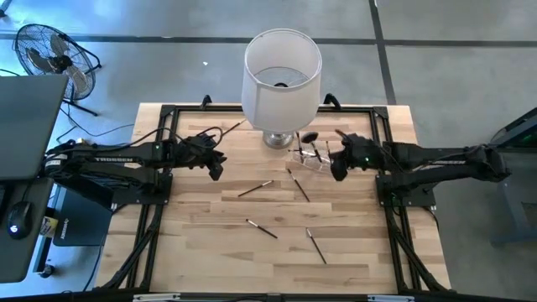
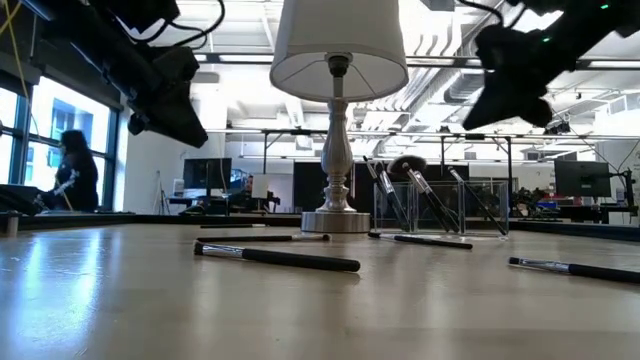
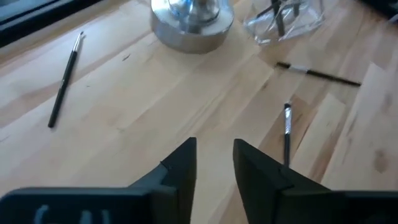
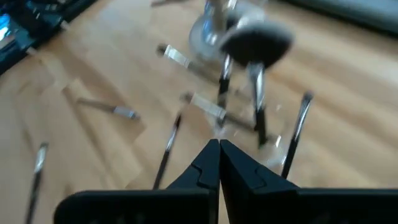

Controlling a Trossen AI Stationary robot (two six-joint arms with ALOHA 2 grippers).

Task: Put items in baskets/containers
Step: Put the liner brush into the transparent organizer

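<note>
A wooden surface [image 1: 210, 252] carried a white-shaded lamp [image 1: 282, 77] at its far edge. Beside the lamp base stood the clear holder [image 1: 311, 157], with several brushes upright inside, including the fluffy black brush [image 4: 256, 45]. Five thin brushes [image 1: 261, 227] lay loose on the surface. The right tool [image 1: 337, 166] hovered beside the holder, clenched and empty. The left tool [image 1: 216, 166] hung above the surface, fingers parted, empty.
</note>
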